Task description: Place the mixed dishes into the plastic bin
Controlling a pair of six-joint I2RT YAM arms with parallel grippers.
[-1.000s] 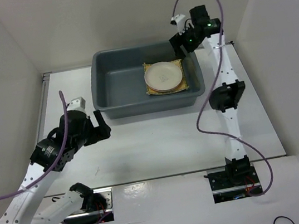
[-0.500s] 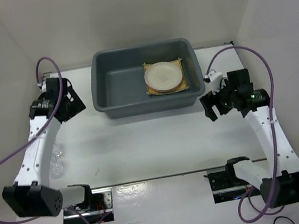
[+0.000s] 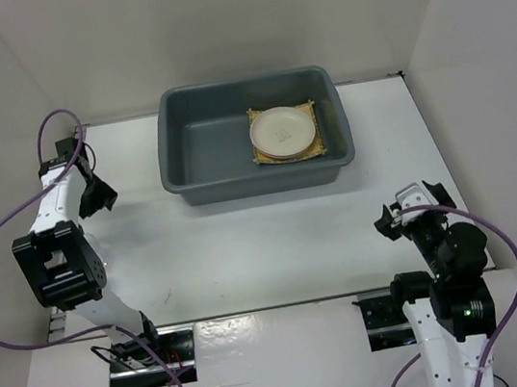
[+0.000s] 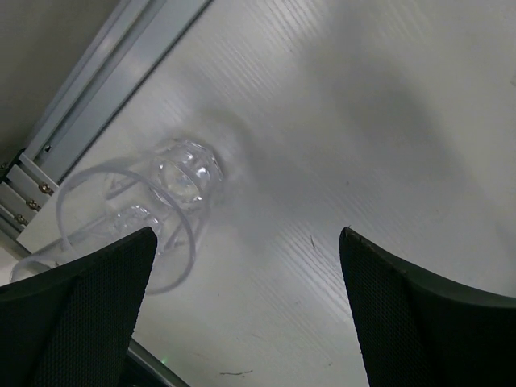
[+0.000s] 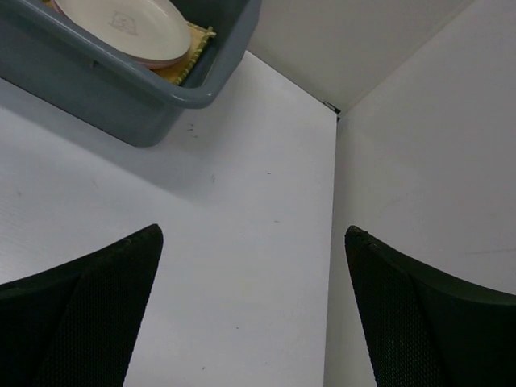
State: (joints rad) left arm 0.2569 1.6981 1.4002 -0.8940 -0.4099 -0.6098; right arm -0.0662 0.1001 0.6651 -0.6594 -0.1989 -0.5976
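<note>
Top external view first: the white table carries the big dark grey plastic bin at its far side. Inside it, against the right-hand end, the square yellow woven mat lies flat on the floor, and the cream plate sits right on top of it. From the right wrist a pinkish rim peeks out under the cream one. The bin's left half is bare floor.

Over on the left wrist camera, a small clear plastic cup stands upright on the table, just beside the metal rail; whether more are nested in it I can't tell.

Left gripper hangs above that cup, fingers spread wide, holding nothing. Right gripper is well back from the bin, fingers equally wide, nothing between them.
</note>
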